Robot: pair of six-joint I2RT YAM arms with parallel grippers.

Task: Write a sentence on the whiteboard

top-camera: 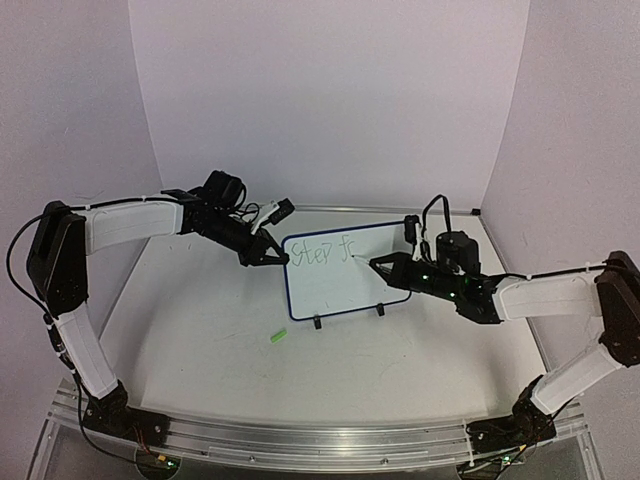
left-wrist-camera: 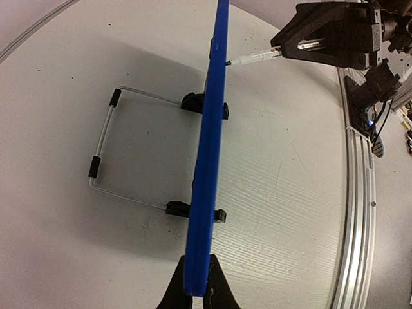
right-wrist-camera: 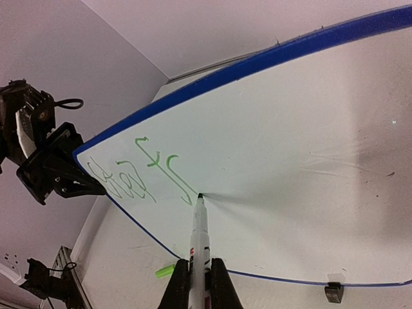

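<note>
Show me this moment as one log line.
left hand: shut on board edge | right hand: shut on marker, tip touching board | writing: "Step f", unfinished

Whiteboard (top-camera: 345, 285): glossy, smooth white face; glossy blue plastic frame (left-wrist-camera: 207, 161); thin bare-metal wire stand (left-wrist-camera: 95, 166). Marker (right-wrist-camera: 200, 238): smooth white plastic barrel. Desk (top-camera: 200, 340): matt white, faintly grained. Rail (top-camera: 320, 432): brushed metal. Both left claw (top-camera: 270, 258) and right claw (top-camera: 378, 264): matt black plastic.

Two arms reaching inward, jaws closed

The left arm stretches in from the left, elbow raised, and the left gripper (top-camera: 268, 256) pinches the whiteboard (top-camera: 345, 285) by its side edge. The right arm extends low from the right, with the right gripper (top-camera: 380, 264) clamped around a marker (right-wrist-camera: 200, 235)
</note>
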